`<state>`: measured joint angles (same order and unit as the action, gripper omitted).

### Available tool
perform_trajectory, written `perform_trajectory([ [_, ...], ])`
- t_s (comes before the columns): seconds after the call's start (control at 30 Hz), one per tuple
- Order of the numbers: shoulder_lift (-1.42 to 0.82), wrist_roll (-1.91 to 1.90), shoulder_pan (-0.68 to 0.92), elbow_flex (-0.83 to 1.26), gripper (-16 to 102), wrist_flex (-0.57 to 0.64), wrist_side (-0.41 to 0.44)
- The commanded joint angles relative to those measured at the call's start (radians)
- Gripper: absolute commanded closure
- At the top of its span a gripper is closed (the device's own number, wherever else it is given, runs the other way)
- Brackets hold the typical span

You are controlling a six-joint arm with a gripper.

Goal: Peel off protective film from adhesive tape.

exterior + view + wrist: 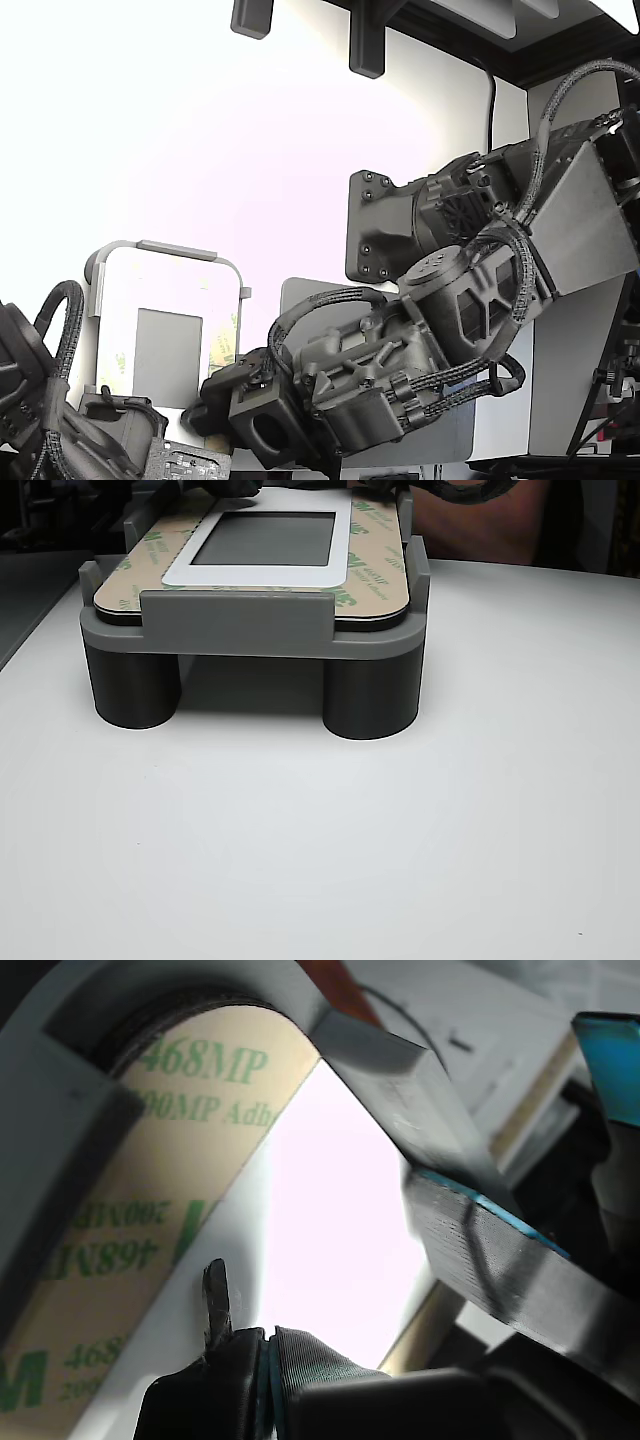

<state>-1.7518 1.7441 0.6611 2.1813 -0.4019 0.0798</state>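
The protective film (150,1190) is a pale-yellow strip with green print, lying flat along the edge of the white panel (330,1220). My gripper (262,1360) is low beside it. Its two dark fingers lie against each other with a teal line between them. A thin dark tip (215,1295) rests at the film's border. No film shows between the fingers. In the exterior view the gripper (225,395) sits at the near right corner of the panel (165,285), by the film (224,345). The other view shows film (372,550) along the panel's sides.
The panel lies in a grey fixture (235,620) on round legs, on a white table. A grey rectangular patch (168,355) fills the panel's middle. A second dark arm (90,430) sits at the exterior view's lower left. A grey finger of the other arm's open gripper, with a blue edge (500,1260), is close by.
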Motion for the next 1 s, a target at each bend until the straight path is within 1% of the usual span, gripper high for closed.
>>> perform_trajectory([
  [0.0, -0.028, 0.002, -0.008, -0.015, 96, 0.018, 0.002],
  [0.97, -0.034, -0.009, 0.0, -0.003, 96, 0.014, 0.015],
])
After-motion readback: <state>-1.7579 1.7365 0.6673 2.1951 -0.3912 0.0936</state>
